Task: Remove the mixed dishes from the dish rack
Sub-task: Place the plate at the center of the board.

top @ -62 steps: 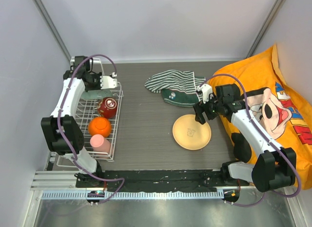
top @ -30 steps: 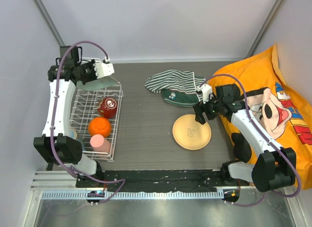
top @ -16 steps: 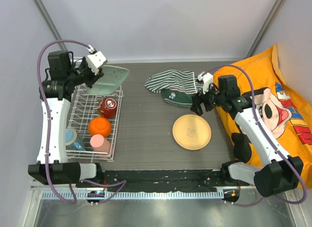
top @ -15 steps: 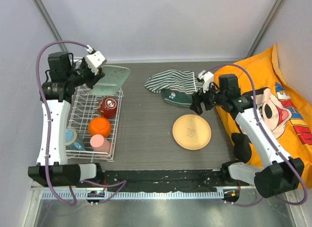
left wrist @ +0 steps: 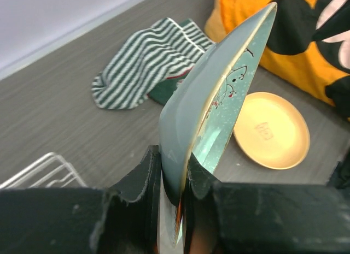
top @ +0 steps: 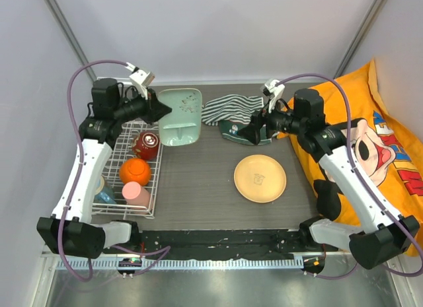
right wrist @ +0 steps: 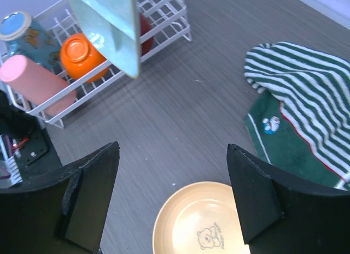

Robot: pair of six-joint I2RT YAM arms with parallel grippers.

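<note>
Tray (top: 180, 117) glossy, pale green, rectangular; rack (top: 157, 170) white wire grid.

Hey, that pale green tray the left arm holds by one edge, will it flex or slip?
Probably stiff: the pale green tray shows no sag with the left end effector pinching just one rim. Its glossy surface looks slippery, so it may pivot in that narrow grip.

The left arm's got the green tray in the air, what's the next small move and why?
Probably bring the green tray across in the air to the open right gripper so it can take hold. The left gripper is shut on its edge, holding it above the tabletop beside the rack.
</note>
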